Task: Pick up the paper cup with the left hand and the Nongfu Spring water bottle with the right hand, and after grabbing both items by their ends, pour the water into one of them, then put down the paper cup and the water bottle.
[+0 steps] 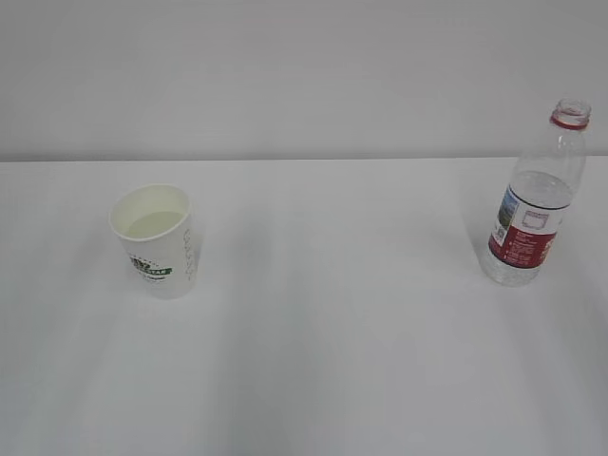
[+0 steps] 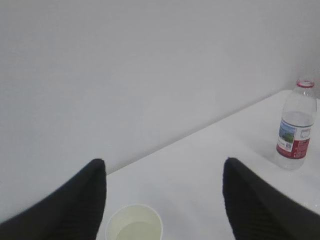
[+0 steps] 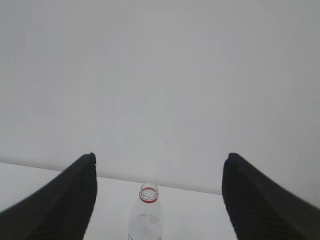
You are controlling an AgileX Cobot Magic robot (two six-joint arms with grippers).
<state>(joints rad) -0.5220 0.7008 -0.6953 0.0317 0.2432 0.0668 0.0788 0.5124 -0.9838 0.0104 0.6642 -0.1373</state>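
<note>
The white paper cup point(image 1: 155, 241) with a green logo stands upright on the left of the table, pale water point(image 1: 156, 224) inside it. The left wrist view looks down on the paper cup point(image 2: 134, 224), which sits low between the wide-apart fingers of my left gripper point(image 2: 164, 172); nothing is held. The capless Nongfu Spring water bottle point(image 1: 538, 203) stands upright at the right, partly filled. In the right wrist view the bottle point(image 3: 147, 212) rises between the spread fingers of my right gripper point(image 3: 159, 167), which is open and clear of it. Neither arm shows in the exterior view.
The white table point(image 1: 323, 361) runs back to a plain pale wall point(image 1: 285, 76). The bottle point(image 2: 296, 126) also appears far right in the left wrist view, well apart from the cup.
</note>
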